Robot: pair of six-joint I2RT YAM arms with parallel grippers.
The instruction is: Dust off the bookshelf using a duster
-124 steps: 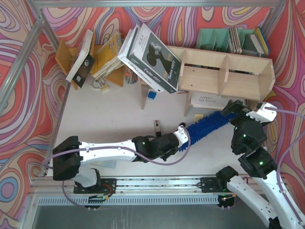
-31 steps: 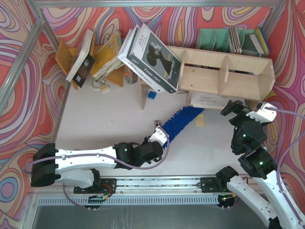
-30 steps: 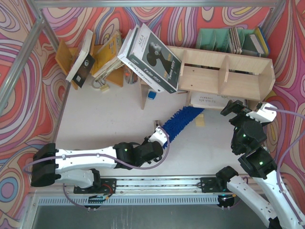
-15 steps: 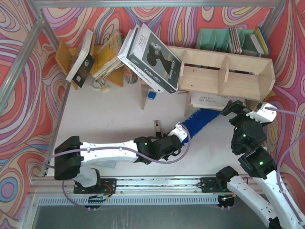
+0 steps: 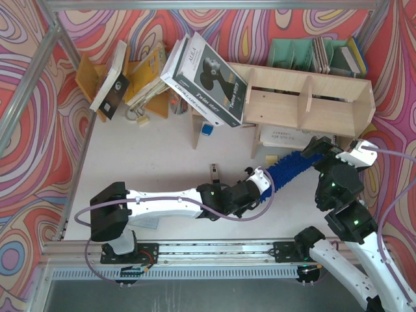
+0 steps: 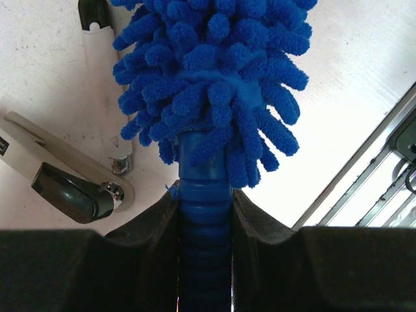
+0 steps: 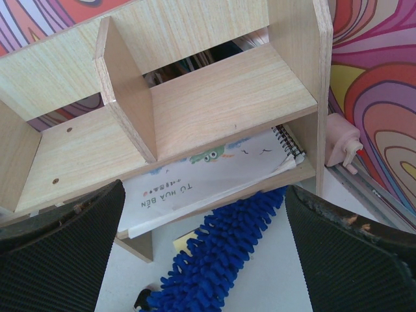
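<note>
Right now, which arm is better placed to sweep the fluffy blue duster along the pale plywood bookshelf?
Left: the left gripper holds the duster, whose head reaches the bookshelf's lowest shelf. The right gripper is open.

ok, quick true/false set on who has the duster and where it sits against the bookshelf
1. The left gripper is shut on the duster by its handle. True.
2. The right gripper grips the duster's fluffy end. False: it is open and holds nothing, in front of the bookshelf.
3. A spiral notebook lies on the bookshelf's bottom level. True.
4. The duster's head rests on the bookshelf's top board. False: it is low down, at the front edge of the bottom level, by the spiral notebook.
</note>
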